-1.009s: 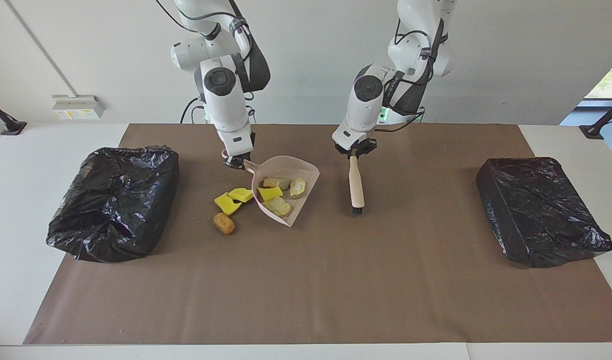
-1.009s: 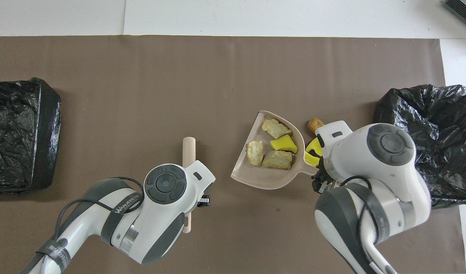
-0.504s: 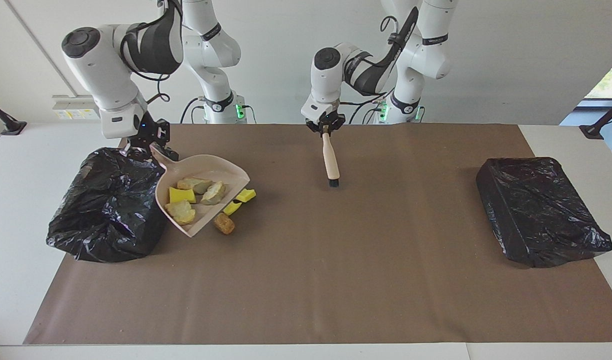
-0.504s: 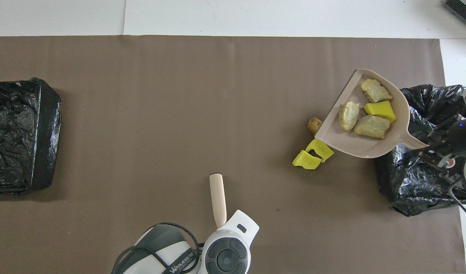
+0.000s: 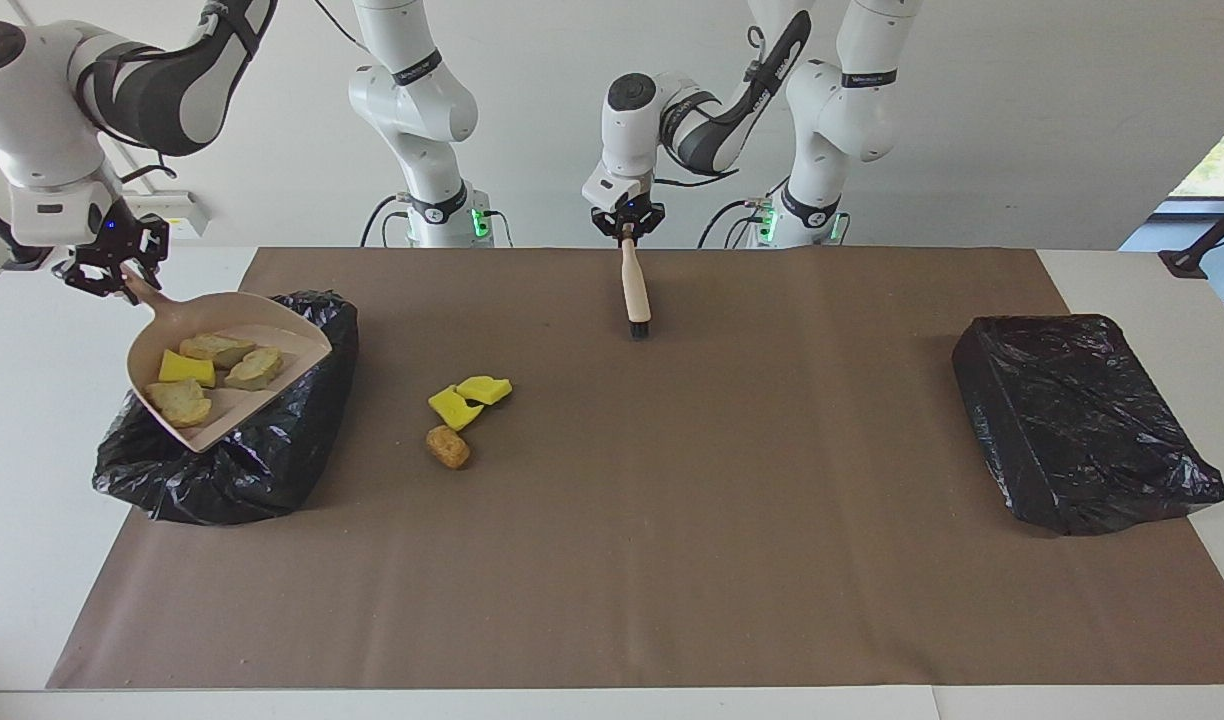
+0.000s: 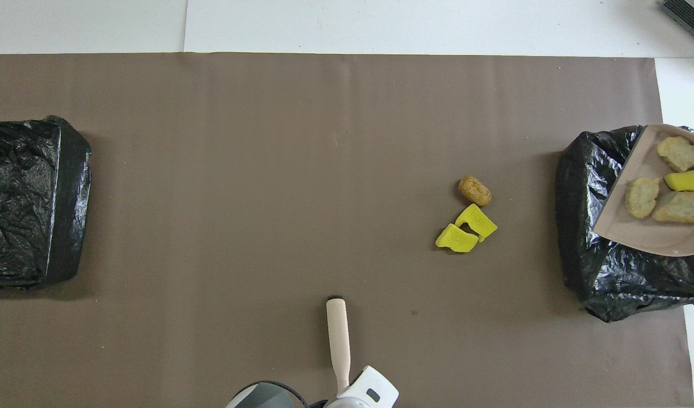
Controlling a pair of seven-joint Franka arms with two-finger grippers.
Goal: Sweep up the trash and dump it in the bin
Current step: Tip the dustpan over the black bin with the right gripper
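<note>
My right gripper [image 5: 110,272] is shut on the handle of the pale pink dustpan [image 5: 234,408]. It holds the pan tilted over the open black-bagged bin [image 5: 272,455] at the right arm's end. In the pan lie one yellow wedge [image 5: 185,367] and three tan chunks [image 5: 217,348]. The pan also shows in the overhead view [image 6: 636,226]. Two yellow wedges [image 5: 469,397] and a brown nugget [image 5: 448,446] lie on the mat beside the bin. They also show in the overhead view: the wedges [image 6: 466,229] and the nugget [image 6: 475,190]. My left gripper [image 5: 627,226] is shut on the brush [image 5: 634,285], which hangs bristles down.
A second black-bagged bin [image 5: 1072,420] stands at the left arm's end of the table. A brown mat [image 5: 672,560] covers most of the table. The brush [image 6: 338,334] hangs over the mat's edge nearest the robots.
My right gripper carried the loaded dustpan from the middle of the mat to over the bin. My left gripper drew the brush back toward the robots. The loose trash stayed put.
</note>
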